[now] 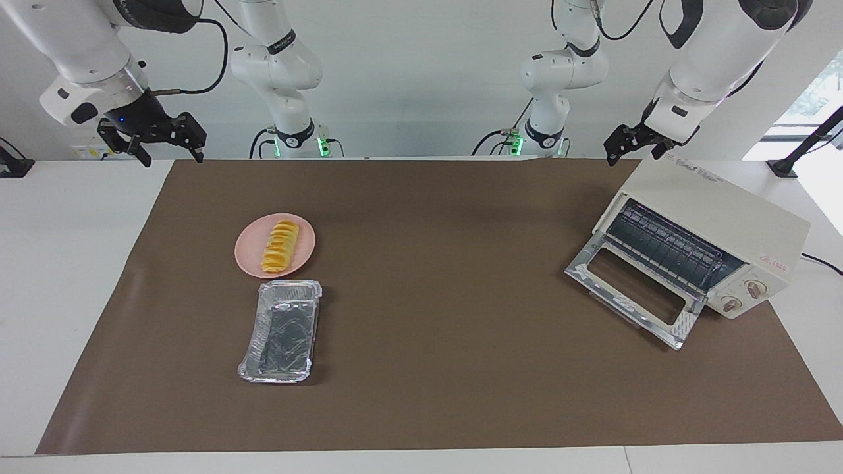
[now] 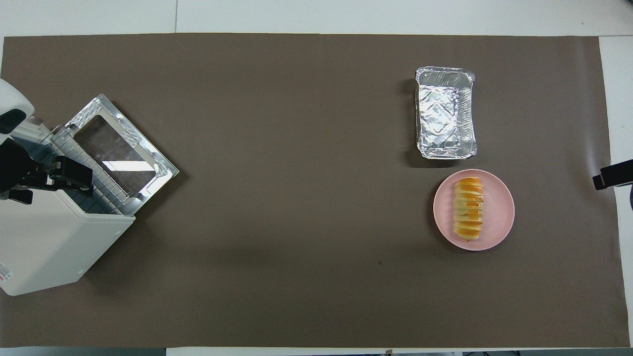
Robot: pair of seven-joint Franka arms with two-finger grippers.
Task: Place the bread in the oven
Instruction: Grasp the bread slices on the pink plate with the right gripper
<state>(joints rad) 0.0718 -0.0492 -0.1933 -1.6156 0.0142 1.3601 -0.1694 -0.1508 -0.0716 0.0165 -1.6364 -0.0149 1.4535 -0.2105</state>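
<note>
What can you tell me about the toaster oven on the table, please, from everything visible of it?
The oven is a boxy, cream-white toaster oven that looks like painted metal. It stands on the brown mat at the left arm's end of the table, turned at an angle. Its glass drop-down door, framed in shiny metal, hangs open onto the mat. A wire rack shows inside with nothing on it, and two knobs sit at one end of the front. The left gripper hovers open above it, touching nothing.
</note>
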